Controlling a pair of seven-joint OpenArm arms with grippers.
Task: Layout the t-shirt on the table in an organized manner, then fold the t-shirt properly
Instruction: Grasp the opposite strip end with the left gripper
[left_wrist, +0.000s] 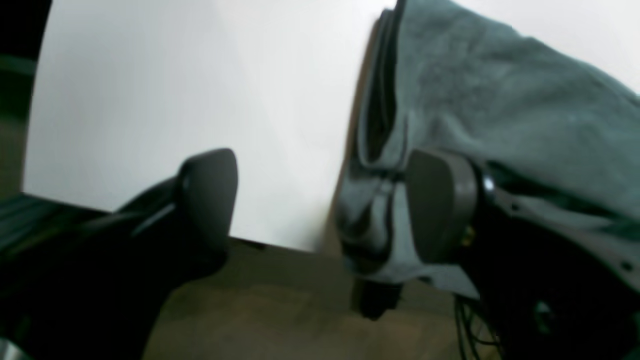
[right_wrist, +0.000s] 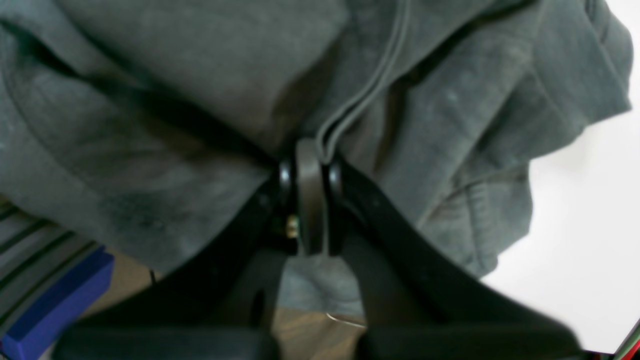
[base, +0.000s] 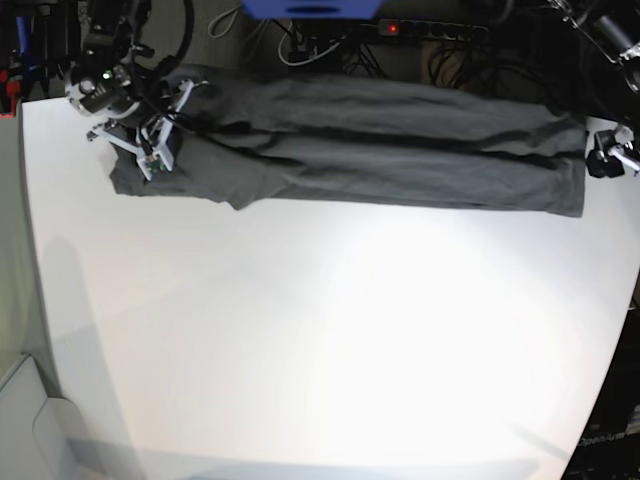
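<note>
Base view — t-shirt (base: 380, 145) long axis left–right along table (base: 320, 350) far edge

The left gripper (left_wrist: 325, 205) has two broad, rounded, matte dark-grey finger pads (left_wrist: 440, 205) set on glossy black curved arms, with a small brass-coloured screw beside one pad and thin black cables trailing beneath. The right gripper (right_wrist: 311, 197) shows the same grey pads on black forked arms, round black pivot caps on either side and a brass-coloured screw near the pads. From the base view, the right arm's wrist is silver-white metal with black joints, and a black cable loops above it.
</note>
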